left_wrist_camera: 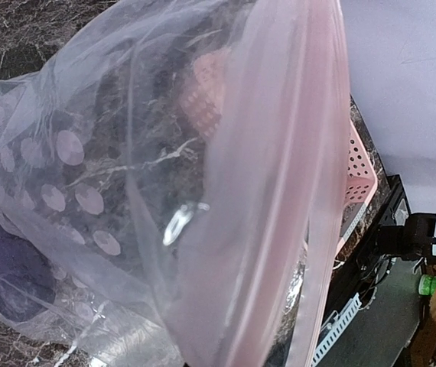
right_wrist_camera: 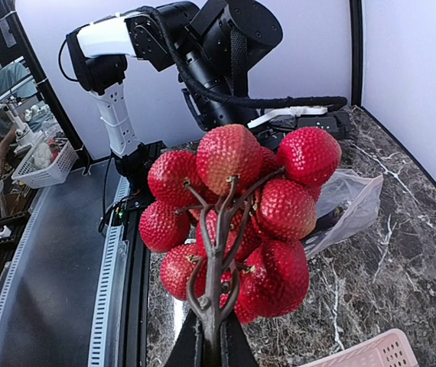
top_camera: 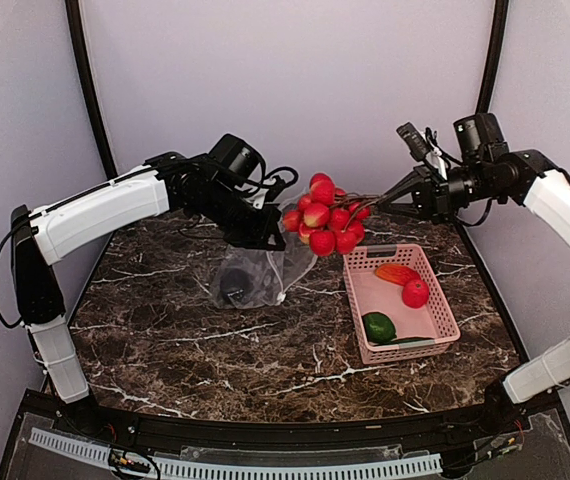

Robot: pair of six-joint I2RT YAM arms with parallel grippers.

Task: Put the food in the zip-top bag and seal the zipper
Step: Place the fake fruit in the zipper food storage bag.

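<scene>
My right gripper (top_camera: 383, 198) is shut on the brown stem of a bunch of red lychee-like toy fruits (top_camera: 323, 226), held in the air just right of the bag's mouth; the bunch fills the right wrist view (right_wrist_camera: 237, 218). My left gripper (top_camera: 265, 238) holds the top edge of the clear dotted zip-top bag (top_camera: 253, 276), which hangs to the table. A dark purple eggplant (left_wrist_camera: 8, 267) lies inside the bag. The pale pink zipper strip (left_wrist_camera: 310, 191) runs down the left wrist view. The left fingers are hidden behind the plastic.
A pink basket (top_camera: 441, 330) stands at the right on the marble table, holding an orange-red oval (top_camera: 395, 273), a red round fruit (top_camera: 415, 293) and a green piece (top_camera: 379, 326). The basket's edge also shows in the left wrist view (left_wrist_camera: 359, 172).
</scene>
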